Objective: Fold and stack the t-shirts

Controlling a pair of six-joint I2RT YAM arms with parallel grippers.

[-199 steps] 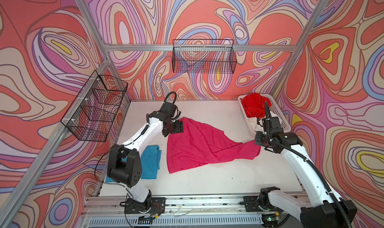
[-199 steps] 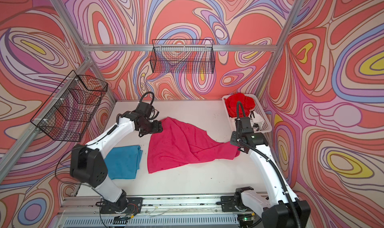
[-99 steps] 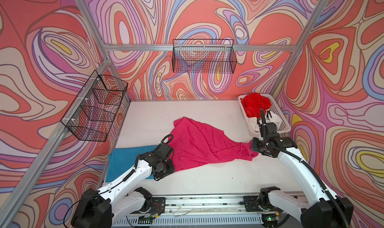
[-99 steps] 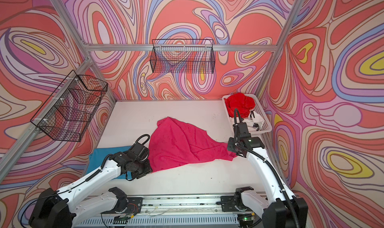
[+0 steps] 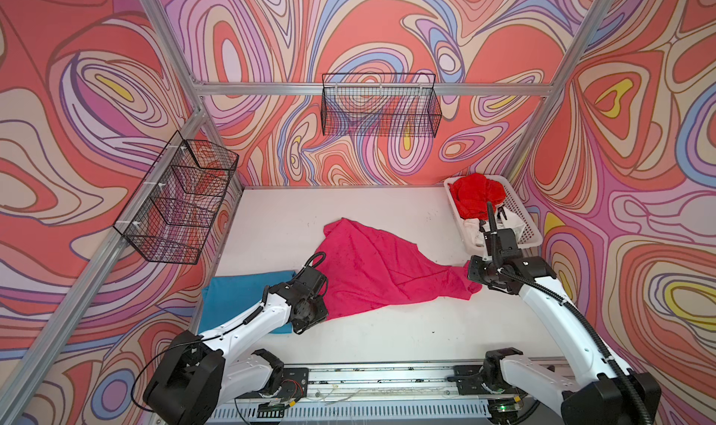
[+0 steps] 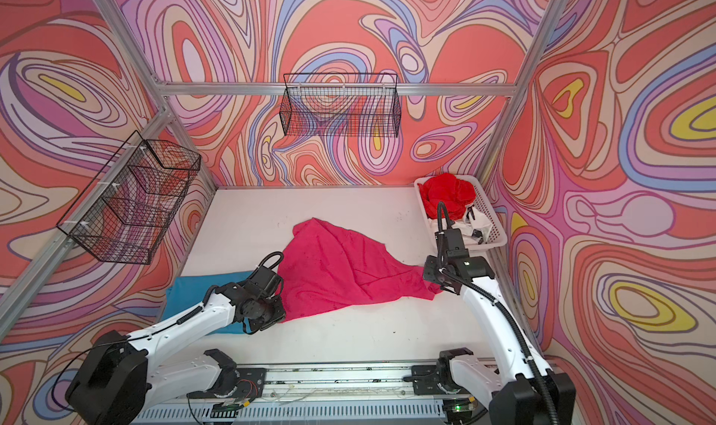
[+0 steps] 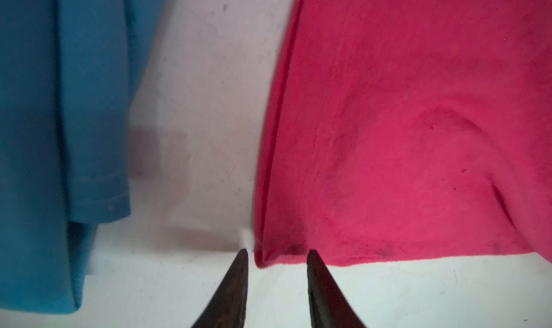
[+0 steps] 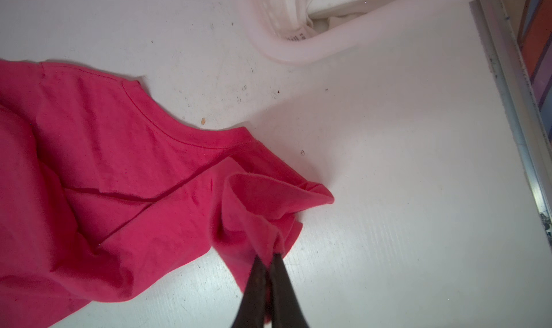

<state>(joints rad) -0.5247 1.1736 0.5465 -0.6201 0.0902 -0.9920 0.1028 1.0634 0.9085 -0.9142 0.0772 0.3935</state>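
Left wrist: pink shirt (image 7: 403, 132) corner between parted left jaws; right jaws (closed) pinch it.

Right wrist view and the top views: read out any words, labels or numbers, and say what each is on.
No text can be quoted.
Tag on the white t-shirt in the basket: tiny dark print, too blurred to read.
Black marks on that shirt in both top views: too small to read.

Our table (image 5: 387, 338) layout
We see a spread shirt (image 5: 372, 272) mid-table, folded shirt (image 5: 240, 291) left edge, basket (image 5: 523, 219) far-right corner.
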